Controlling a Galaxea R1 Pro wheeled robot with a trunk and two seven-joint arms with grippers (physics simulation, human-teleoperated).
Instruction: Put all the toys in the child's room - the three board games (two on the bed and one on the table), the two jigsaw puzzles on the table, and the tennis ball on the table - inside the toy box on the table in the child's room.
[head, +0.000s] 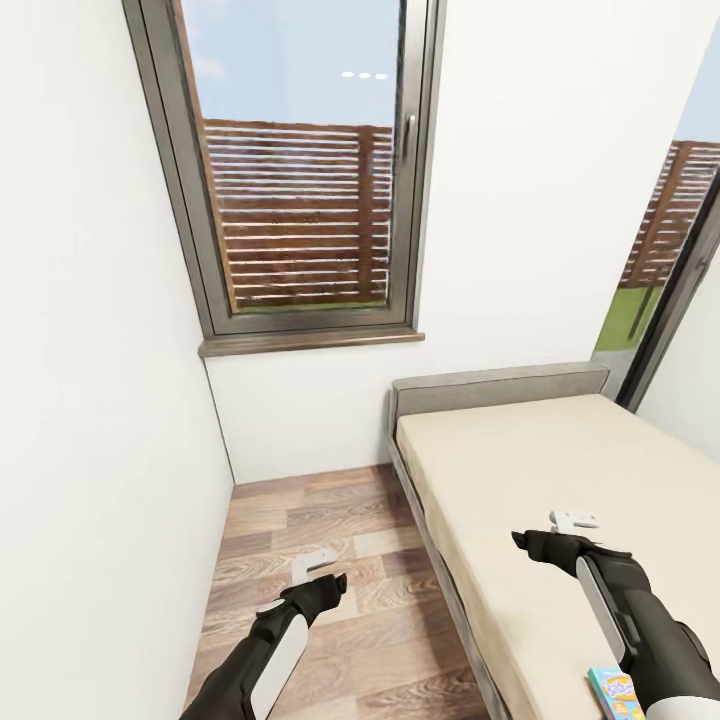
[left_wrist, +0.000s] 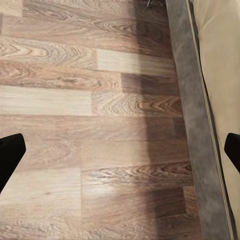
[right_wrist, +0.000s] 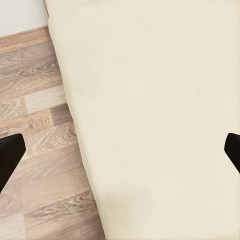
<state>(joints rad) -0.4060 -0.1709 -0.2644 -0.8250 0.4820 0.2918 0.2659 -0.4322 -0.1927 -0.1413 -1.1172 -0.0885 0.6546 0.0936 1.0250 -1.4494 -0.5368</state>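
A corner of a small blue board game (head: 613, 692) lies on the bed (head: 540, 460), at the head view's lower right edge, partly cut off and partly behind my right arm. My right gripper (head: 574, 519) hovers open over the cream mattress (right_wrist: 160, 100), well ahead of that box, with nothing between its fingers (right_wrist: 10, 155). My left gripper (head: 314, 563) hangs open over the wooden floor (left_wrist: 90, 125) beside the bed's grey frame (left_wrist: 192, 125), also empty. The table and the toy box are out of view.
A white wall runs close along the left (head: 90, 400). A tall window (head: 300, 170) with a sill is straight ahead, above a narrow strip of floor (head: 320, 520). The grey headboard (head: 500, 385) stands against the far wall, and a second window (head: 670, 250) is at the right.
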